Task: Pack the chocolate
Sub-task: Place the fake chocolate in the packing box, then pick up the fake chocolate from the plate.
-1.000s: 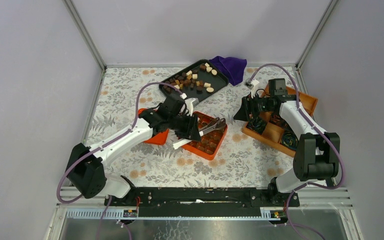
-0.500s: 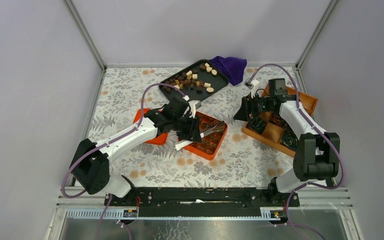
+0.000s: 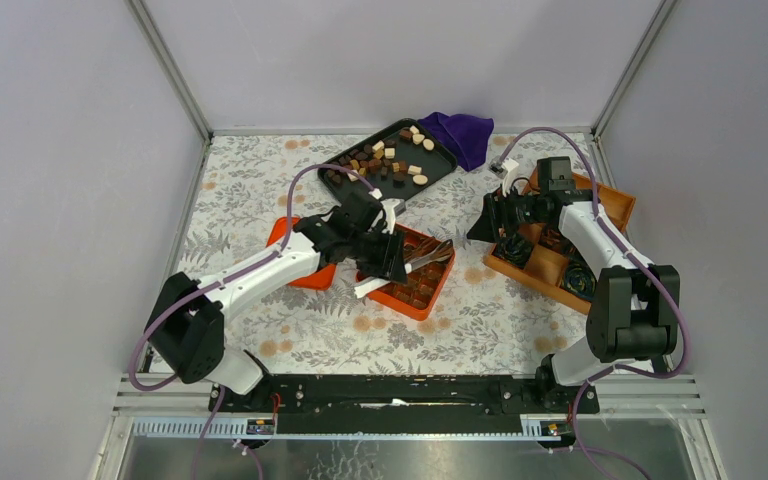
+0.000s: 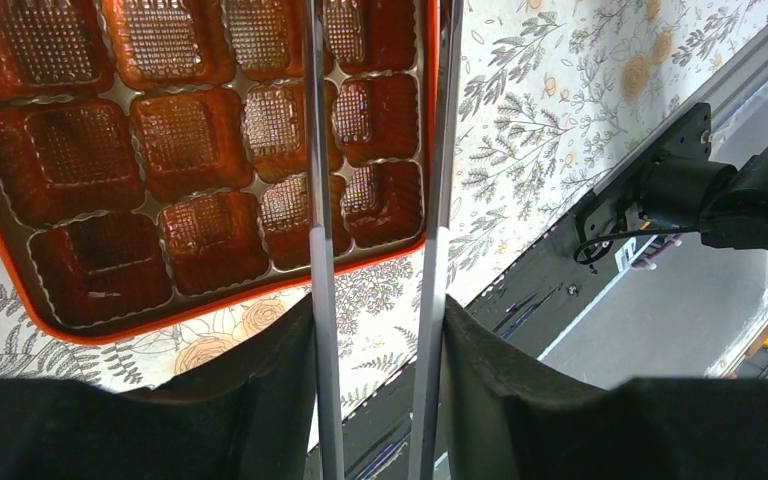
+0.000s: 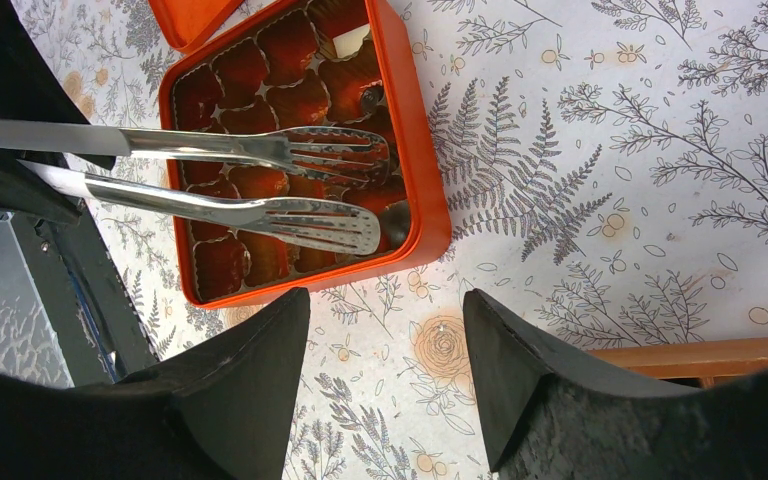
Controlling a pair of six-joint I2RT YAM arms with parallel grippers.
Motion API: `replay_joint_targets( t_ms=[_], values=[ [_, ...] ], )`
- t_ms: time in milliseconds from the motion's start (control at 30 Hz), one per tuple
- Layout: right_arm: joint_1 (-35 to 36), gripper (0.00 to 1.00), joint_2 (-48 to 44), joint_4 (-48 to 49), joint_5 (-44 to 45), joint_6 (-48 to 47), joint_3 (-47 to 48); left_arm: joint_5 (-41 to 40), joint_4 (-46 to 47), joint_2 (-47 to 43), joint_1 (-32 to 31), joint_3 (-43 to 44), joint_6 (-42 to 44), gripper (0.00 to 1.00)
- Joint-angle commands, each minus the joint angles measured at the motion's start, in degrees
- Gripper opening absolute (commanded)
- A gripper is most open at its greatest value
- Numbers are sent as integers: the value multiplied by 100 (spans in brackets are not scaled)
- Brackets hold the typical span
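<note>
Left hand (image 4: 380, 400) pinches tongs (image 5: 310, 220) over the orange box (image 5: 425, 150). Right hand (image 5: 385, 310) hangs spread. A slack pinch could drop them.

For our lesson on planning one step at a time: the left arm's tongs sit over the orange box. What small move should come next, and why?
Probably lift the tongs clear of the orange box and swing toward the black tray. Their tips stand apart with nothing between them, and loose chocolates wait on that tray.
</note>
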Motion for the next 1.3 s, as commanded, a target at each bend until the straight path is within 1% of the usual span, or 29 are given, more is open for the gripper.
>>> replay_joint_targets(
  t_ms=[0, 300, 600, 733, 933, 1000, 1033, 1167, 1200, 1233, 1267],
  values=[
    [-32, 65, -69, 81, -177, -18, 45, -27, 416, 9, -57, 269, 94, 50],
    [-26, 65, -57, 70, -182, -35, 46, -158, 390, -142, -52, 282, 91, 49],
    [-27, 65, -58, 79, -225, -43, 39, -713, 277, -419, 13, 365, 278, 47],
    [-26, 65, -75, 115, -210, -43, 11, -1104, 305, -476, 173, 410, 393, 47],
    [-30, 65, -122, 136, 5, -80, 1, -1472, 731, -549, 612, 380, 454, 47],
    [-34, 66, -163, 208, 306, -9, -11, -1491, 811, -534, 800, 405, 459, 47],
    [-27, 66, -204, 360, 614, 170, -47, -1461, 827, -521, 891, 425, 489, 47],
    [-29, 70, -436, 988, 2187, 855, -180, -1374, 739, -458, 1321, 502, 600, 47],
    [-32, 72, -481, 1165, 2593, 1044, -222, -1345, 719, -445, 1434, 520, 612, 47],
    [-33, 78, -512, 1347, 2940, 1218, -253, -1297, 709, -433, 1542, 538, 613, 47],
    [-27, 86, -522, 1478, 3235, 1424, -276, -1262, 706, -411, 1660, 555, 613, 47]
  ],
)
